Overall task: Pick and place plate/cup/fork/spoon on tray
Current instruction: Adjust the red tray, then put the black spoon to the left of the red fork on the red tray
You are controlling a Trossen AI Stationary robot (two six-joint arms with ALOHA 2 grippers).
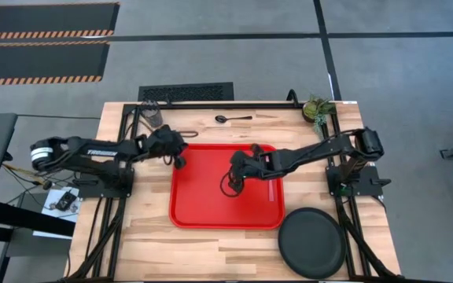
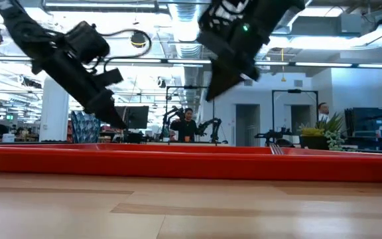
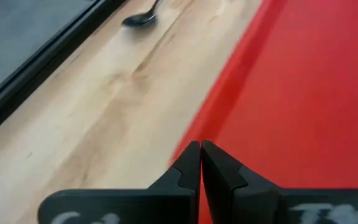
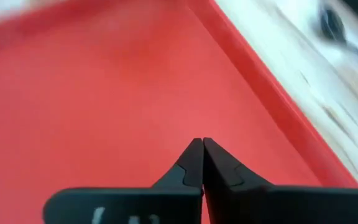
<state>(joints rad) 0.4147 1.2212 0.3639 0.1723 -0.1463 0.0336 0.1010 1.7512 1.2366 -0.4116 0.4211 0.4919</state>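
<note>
Red tray (image 1: 211, 208) mid-tabletop (image 1: 148, 244). Right gripper (image 1: 236, 185) over tray, fingers (image 4: 191, 165) pressed together, empty. Left gripper (image 1: 179, 163) at tray's far-left corner, fingers (image 3: 190, 168) pressed together. Plate (image 1: 311, 242) beside tray's near-right corner; spoon (image 1: 230, 119) beyond tray; fork (image 2: 276, 150) on tray.

The large red rectangular plastic tray (image 1: 211, 206) lies at the centre of the light wooden table (image 1: 148, 251). The round flat black plate (image 1: 312, 243) rests on the table off the tray's near right corner — just beside the rim, not on it. The small slim black spoon (image 1: 231, 119) lies on the table behind the tray, near the far edge. The small dark translucent cup (image 1: 153, 116) stands at the far left, behind the tray's left corner. The small green potted plant (image 1: 318, 108) stands at the far right corner. The left gripper (image 1: 179, 161) is over the tray's far left corner; the right gripper (image 1: 235, 186) is above the tray's middle — both with fingers together.
</note>
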